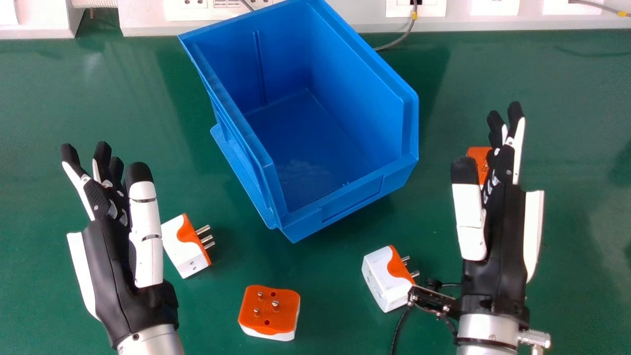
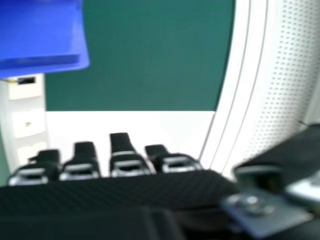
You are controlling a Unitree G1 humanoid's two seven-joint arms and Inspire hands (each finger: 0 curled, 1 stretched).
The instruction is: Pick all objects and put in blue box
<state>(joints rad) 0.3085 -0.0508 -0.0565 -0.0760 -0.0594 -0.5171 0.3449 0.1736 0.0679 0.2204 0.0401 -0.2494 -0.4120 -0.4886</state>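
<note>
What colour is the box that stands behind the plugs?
Blue; the box shows best in the head view.

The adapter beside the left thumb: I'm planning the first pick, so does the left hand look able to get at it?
Probably yes: the left hand is open and empty, and nothing stands between it and the adapter, though it would likely have to shift sideways first.

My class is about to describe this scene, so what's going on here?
Nothing is being handled yet. The robot's left hand and right hand are open over the green table. Four orange-and-white plug adapters lie outside the blue box, which is empty.
</note>
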